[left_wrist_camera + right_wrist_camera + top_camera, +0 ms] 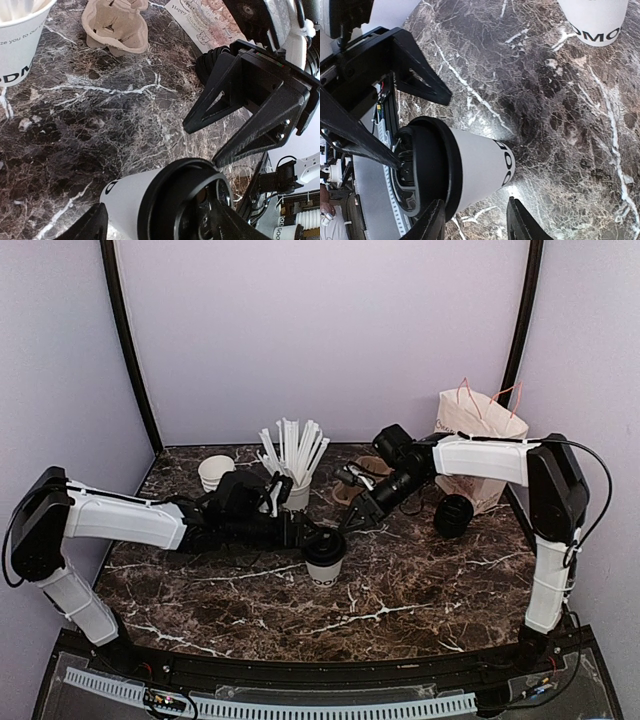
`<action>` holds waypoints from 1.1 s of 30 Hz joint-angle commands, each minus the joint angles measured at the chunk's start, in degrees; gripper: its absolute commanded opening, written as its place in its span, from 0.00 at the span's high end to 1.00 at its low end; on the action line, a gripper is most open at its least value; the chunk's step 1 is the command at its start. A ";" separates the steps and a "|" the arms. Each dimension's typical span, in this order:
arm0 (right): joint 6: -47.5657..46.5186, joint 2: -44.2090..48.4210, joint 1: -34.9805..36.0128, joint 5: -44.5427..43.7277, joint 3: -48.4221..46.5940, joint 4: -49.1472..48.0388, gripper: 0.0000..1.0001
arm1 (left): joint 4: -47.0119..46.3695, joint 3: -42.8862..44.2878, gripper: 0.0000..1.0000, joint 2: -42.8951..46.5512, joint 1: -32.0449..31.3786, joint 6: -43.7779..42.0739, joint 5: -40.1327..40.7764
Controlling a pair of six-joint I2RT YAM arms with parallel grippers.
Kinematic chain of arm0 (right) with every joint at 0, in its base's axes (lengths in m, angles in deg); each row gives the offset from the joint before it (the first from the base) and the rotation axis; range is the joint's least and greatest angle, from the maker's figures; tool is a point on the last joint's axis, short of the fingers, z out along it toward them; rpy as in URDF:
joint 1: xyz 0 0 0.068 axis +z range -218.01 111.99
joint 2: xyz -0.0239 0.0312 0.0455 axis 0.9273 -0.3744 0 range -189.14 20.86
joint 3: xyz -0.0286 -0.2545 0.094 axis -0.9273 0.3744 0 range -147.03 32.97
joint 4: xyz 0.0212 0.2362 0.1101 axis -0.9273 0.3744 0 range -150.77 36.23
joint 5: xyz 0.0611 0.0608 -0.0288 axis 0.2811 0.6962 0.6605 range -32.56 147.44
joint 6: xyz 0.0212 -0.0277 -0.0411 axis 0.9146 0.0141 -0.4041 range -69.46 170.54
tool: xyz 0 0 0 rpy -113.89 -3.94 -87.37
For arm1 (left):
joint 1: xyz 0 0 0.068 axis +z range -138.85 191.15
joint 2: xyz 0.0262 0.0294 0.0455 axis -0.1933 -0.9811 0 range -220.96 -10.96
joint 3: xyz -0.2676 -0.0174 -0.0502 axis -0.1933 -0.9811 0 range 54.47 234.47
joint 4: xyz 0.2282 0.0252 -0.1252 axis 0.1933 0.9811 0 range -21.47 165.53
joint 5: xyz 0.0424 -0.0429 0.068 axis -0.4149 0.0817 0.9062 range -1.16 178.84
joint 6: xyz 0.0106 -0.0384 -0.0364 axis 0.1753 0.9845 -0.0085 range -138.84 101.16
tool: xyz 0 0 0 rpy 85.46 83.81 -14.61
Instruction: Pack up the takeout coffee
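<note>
The takeout coffee [325, 560], a white paper cup with dark lettering and a black lid, stands upright on the marble table [400, 600]. My left gripper [305, 537] is open with its fingers on either side of the cup's lidded top [150, 205]; one finger crosses the lid, the other stands off it. My right gripper [352, 517] is open and empty just behind and right of the cup. In the right wrist view the cup [475, 165] lies just ahead of the right gripper [475, 220], its lid rim near one finger [432, 222].
A white cup of straws [293, 485] and stacked lidless cups [215, 472] stand behind the left arm. A brown pulp carrier [362, 480] lies behind the right gripper. A paper bag [482, 435] stands at the back right, with a stack of black lids [455, 515] before it.
</note>
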 commanded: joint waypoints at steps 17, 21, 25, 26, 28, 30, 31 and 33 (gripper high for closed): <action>2.91 3.94 -0.95 4.34 7.44 -3.52 0.58 | -14.25 3.42 0.46 -13.24 1.42 -4.26 -20.65; 3.96 3.30 -1.12 3.65 8.02 -4.09 0.58 | -14.30 3.63 0.47 -14.34 1.40 -4.35 -21.25; 6.12 1.09 -1.05 0.16 9.09 -4.60 0.61 | -13.20 3.63 0.48 -14.95 1.40 -4.17 -20.78; 6.25 0.27 -1.07 -1.17 9.31 -4.36 0.62 | -12.38 3.68 0.48 -15.10 1.40 -4.09 -20.13; 6.28 -1.78 -0.96 -4.32 9.92 -4.13 0.65 | -10.61 3.63 0.50 -15.47 1.47 -3.87 -18.71; 7.73 -3.70 -0.74 -8.16 10.35 -3.45 0.68 | -8.61 3.25 0.52 -16.22 1.48 -2.94 -16.98; 8.03 -4.75 -0.65 -9.32 10.51 -3.30 0.69 | -7.58 3.01 0.52 -16.40 1.53 -2.13 -15.99; 8.38 -5.93 -0.34 -11.11 10.80 -3.07 0.71 | -6.88 1.71 0.53 -16.77 1.64 -0.86 -14.63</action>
